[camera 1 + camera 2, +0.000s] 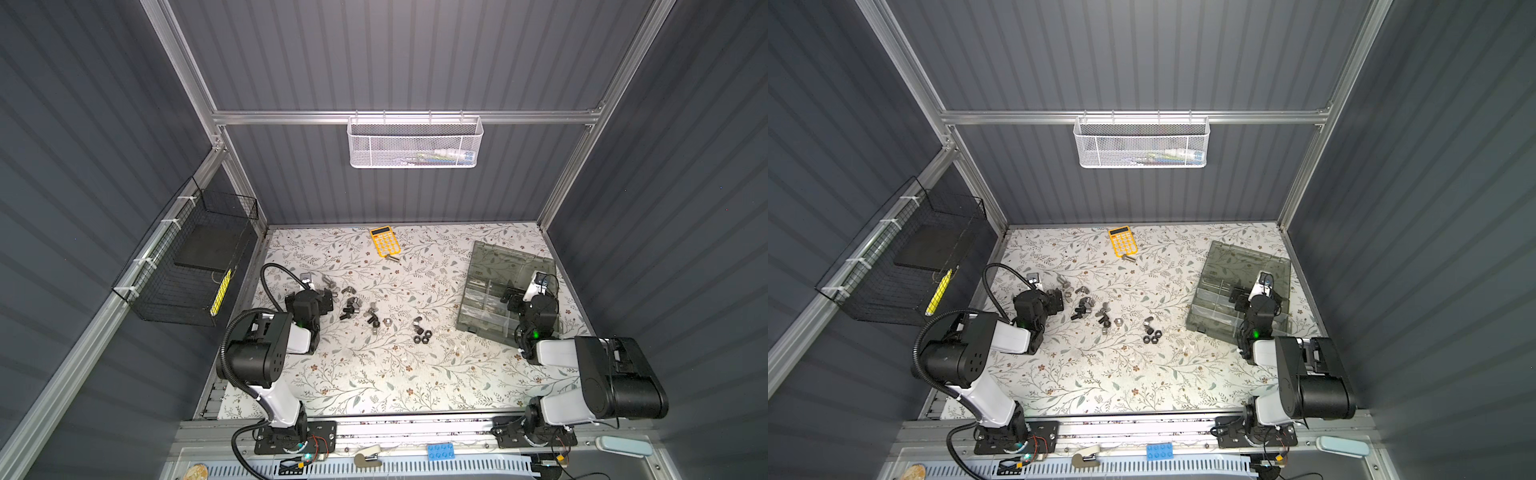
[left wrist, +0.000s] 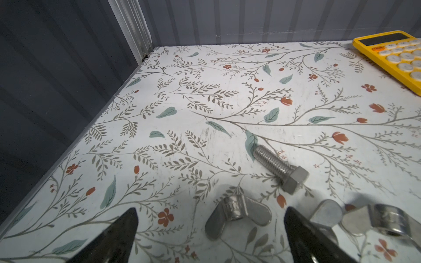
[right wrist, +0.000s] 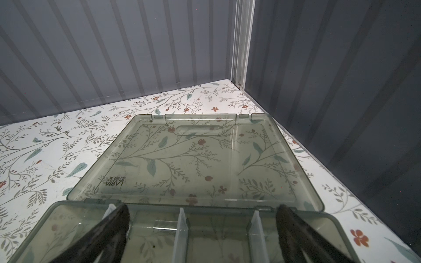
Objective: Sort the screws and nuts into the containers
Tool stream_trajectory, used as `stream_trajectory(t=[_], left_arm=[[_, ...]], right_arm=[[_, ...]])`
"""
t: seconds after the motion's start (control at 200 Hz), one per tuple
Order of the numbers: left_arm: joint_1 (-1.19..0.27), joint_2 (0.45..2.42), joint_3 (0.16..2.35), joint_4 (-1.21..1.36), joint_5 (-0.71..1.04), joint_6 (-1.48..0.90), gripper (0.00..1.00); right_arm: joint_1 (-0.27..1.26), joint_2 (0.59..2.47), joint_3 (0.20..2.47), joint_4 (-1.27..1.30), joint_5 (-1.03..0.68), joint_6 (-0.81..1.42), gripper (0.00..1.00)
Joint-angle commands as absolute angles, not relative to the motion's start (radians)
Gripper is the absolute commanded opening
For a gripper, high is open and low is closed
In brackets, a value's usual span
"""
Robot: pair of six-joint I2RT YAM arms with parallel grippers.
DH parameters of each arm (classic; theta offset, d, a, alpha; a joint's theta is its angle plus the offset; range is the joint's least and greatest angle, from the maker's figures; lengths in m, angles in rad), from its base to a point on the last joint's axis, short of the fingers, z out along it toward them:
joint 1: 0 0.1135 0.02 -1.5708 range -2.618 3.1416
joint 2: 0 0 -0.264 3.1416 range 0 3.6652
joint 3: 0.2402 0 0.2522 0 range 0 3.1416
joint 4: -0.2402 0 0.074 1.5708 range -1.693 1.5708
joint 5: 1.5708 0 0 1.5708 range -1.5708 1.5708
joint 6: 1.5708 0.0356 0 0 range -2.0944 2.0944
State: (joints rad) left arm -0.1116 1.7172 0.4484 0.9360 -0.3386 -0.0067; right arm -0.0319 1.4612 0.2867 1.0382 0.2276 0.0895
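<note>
My left gripper (image 2: 211, 214) is spread as wide as it goes and holds nothing. Its fingertips (image 2: 123, 227) sit low over the table (image 2: 159, 91). A silver winged nut (image 2: 237, 213) lies between the fingers, clear of both as far as I can see. Just outside one finger is a second winged nut (image 2: 379, 222), partly hidden behind that finger, so I cannot tell whether they touch. A little ahead of the tips a silver screw (image 2: 280, 169) lies on its side, head toward the gripper. Far ahead, off to that same side, I see the yellow calculator (image 2: 396, 54). In a top view the other loose screws and nuts (image 1: 359, 309) trail away from this gripper toward the other arm, ending in a cluster of black nuts (image 1: 422, 334).

My right gripper (image 3: 202, 208) is also fully released and empty. It is poised over the containers (image 3: 214, 241) of the smoky organizer box, with two clear dividers (image 3: 181, 230) between its fingers. Ahead of it the lid (image 3: 198, 159) lies folded back flat on the table.
</note>
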Motion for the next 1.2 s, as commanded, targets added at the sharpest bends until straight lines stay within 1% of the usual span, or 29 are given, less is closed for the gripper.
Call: stream_trajectory(t=[0.0, 0.315, 0.38, 0.44, 0.53, 0.655, 0.715, 0.8, 0.905, 0.976, 1.011, 1.031, 1.101, 1.196], left_arm=[[-0.108, 1.716, 0.461, 0.932, -0.327, 0.003, 1.0], [-0.107, 1.71, 0.46, 0.922, -0.329, 0.001, 1.0], [-0.109, 1.703, 0.459, 0.933, -0.336, 0.003, 1.0], [-0.109, 1.663, 0.492, 0.832, -0.335, 0.005, 1.0], [-0.11, 1.61, 0.572, 0.631, -0.332, 0.004, 1.0], [-0.132, 1.533, 0.645, 0.432, -0.315, 0.004, 1.0], [-0.168, 1.481, 0.668, 0.364, -0.341, 0.007, 1.0], [-0.213, 1.408, 0.705, 0.28, -0.278, 0.007, 1.0], [-0.275, 1.377, 0.817, 0.101, -0.224, -0.058, 1.0], [-0.3, 1.385, 0.881, 0.01, -0.17, -0.127, 1.0], [-0.315, 1.393, 0.908, -0.025, -0.152, -0.172, 1.0], [-0.325, 1.4, 0.923, -0.042, -0.149, -0.194, 1.0], [-0.375, 1.432, 0.978, -0.089, -0.168, -0.25, 1.0], [-0.489, 1.502, 1.073, -0.13, -0.231, -0.236, 1.0]], right_arm=[[-0.029, 1.461, 0.296, 1.035, 0.22, 0.089, 0.99], [-0.029, 1.459, 0.296, 1.035, 0.219, 0.09, 0.99], [-0.029, 1.441, 0.294, 1.022, 0.246, 0.102, 0.99], [-0.031, 1.413, 0.303, 0.961, 0.239, 0.106, 0.99], [-0.027, 1.436, 0.275, 1.059, 0.238, 0.091, 0.99], [-0.011, 1.399, 0.259, 1.066, 0.238, 0.071, 0.99], [0.006, 1.333, 0.311, 0.91, 0.305, 0.073, 0.99], [0.008, 1.232, 0.414, 0.647, 0.369, 0.107, 0.99], [0.008, 1.174, 0.469, 0.54, 0.484, 0.179, 0.99], [0.008, 1.129, 0.512, 0.412, 0.551, 0.313, 0.99], [0.007, 1.125, 0.543, 0.334, 0.535, 0.356, 0.99], [0.006, 1.092, 0.559, 0.293, 0.513, 0.369, 0.99], [0.002, 1.076, 0.607, 0.174, 0.45, 0.426, 0.99], [-0.005, 1.078, 0.672, 0.031, 0.392, 0.48, 0.99]])
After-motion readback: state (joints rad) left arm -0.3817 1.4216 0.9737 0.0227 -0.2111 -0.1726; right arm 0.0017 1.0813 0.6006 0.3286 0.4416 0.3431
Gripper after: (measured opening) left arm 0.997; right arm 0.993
